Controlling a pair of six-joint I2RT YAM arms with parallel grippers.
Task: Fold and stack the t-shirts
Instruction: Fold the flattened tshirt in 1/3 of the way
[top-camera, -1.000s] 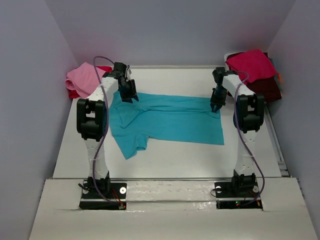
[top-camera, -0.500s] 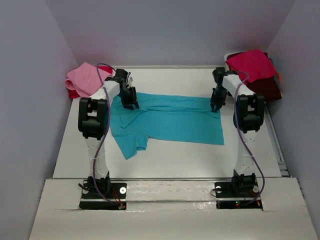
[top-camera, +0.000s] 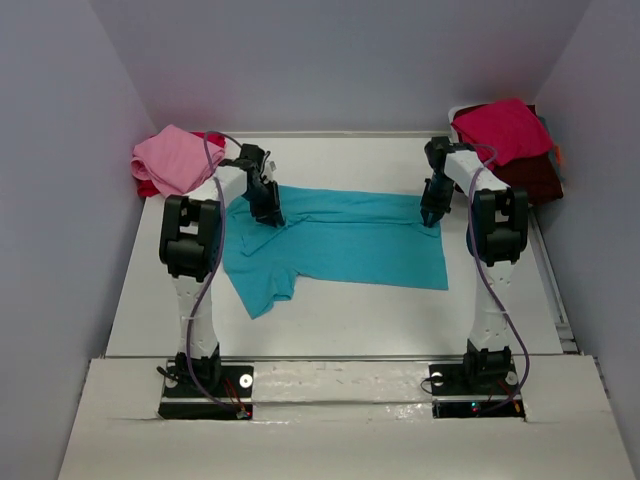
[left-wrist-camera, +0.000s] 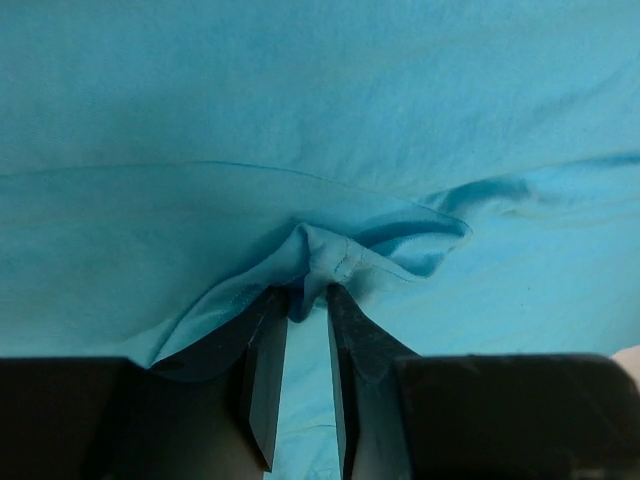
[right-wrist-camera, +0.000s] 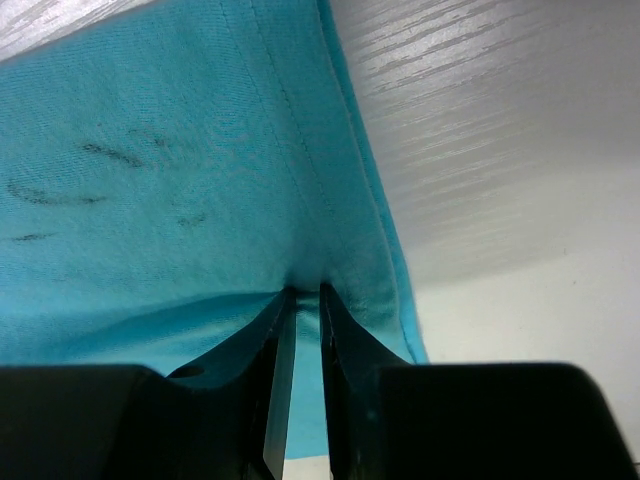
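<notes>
Turquoise t-shirt (top-camera: 345, 245) lay spread on the worktop (top-camera: 400, 320); left pincer (left-wrist-camera: 305, 298) pinched a bunched fold inward from its far edge; right pincer (right-wrist-camera: 305, 295) clamped a fold beside the hem; lifting both evenly, cloth kept taut, would likely give a clean fold.

T-shirt (top-camera: 345, 240) between far-left pile (top-camera: 170, 160) and far-right pile (top-camera: 505, 135)

The turquoise shirt (top-camera: 350, 245) and pink shirt (top-camera: 170, 158) were soft, matt cloth, the turquoise one with a stitched hem. The worktop (right-wrist-camera: 500, 150) looked white, smooth and faintly wood-grained, with a slight sheen. The left tool (left-wrist-camera: 305, 300) and right tool (right-wrist-camera: 304, 295) had dark, matt, plastic-looking fingers.
</notes>
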